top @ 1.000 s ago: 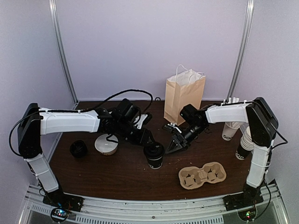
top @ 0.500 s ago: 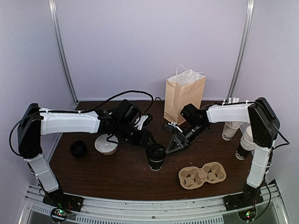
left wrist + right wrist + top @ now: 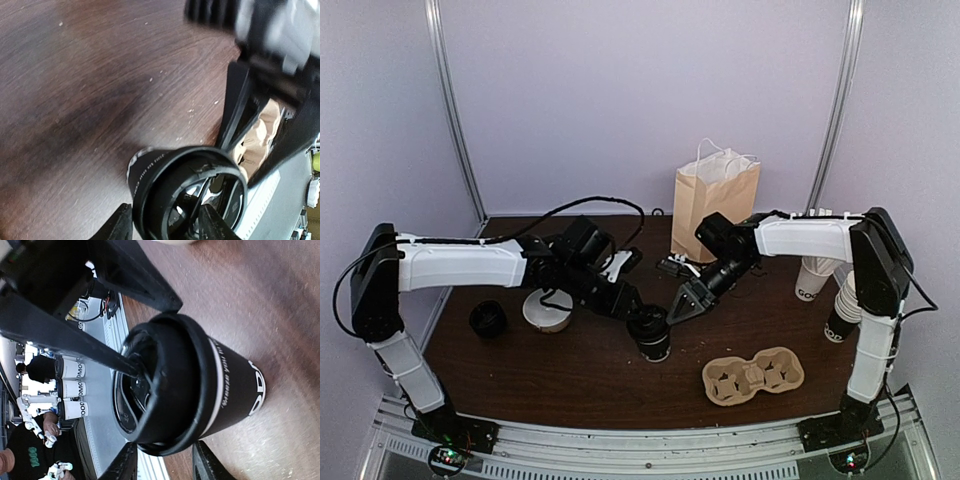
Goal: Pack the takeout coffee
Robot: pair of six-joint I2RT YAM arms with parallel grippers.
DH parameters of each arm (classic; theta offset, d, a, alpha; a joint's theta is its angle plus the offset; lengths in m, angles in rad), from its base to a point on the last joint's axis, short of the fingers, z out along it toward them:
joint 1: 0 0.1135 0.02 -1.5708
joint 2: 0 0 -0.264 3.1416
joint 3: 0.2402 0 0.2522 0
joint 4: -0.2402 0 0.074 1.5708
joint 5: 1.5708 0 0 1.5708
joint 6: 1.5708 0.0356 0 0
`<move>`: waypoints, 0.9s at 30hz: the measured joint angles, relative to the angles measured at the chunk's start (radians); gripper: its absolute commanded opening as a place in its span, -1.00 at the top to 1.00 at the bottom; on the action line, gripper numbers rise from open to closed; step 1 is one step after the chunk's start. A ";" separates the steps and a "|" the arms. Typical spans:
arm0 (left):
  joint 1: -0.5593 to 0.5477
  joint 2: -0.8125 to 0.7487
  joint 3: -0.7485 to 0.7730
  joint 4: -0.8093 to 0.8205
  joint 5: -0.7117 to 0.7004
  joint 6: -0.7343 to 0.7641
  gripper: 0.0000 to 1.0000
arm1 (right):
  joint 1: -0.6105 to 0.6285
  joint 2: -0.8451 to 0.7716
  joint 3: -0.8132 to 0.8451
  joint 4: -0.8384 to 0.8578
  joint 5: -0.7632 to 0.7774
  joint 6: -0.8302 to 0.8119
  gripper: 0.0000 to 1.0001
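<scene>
From above, the takeout coffee [image 3: 649,335] is standing mid-bench [image 3: 570,372], between the two arms and near the cardboard carrier [image 3: 753,376]. The left fingers [image 3: 632,309] are reaching onto its lid, and the right fingers [image 3: 681,304] are hovering just beside it. The left wrist camera is showing its fingers pinching the lid's rim. The right wrist camera is showing its own fingers partly open, facing the cup without touching it.
</scene>
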 measured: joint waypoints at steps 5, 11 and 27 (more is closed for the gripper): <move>0.006 -0.059 -0.045 -0.012 -0.018 -0.002 0.06 | -0.006 0.042 0.080 -0.031 0.002 -0.009 0.30; 0.006 -0.104 -0.080 -0.013 -0.025 -0.009 0.02 | -0.020 0.099 0.138 -0.045 0.019 -0.008 0.27; 0.023 -0.034 -0.032 0.013 -0.069 -0.024 0.06 | -0.055 0.158 0.227 -0.068 0.070 -0.003 0.10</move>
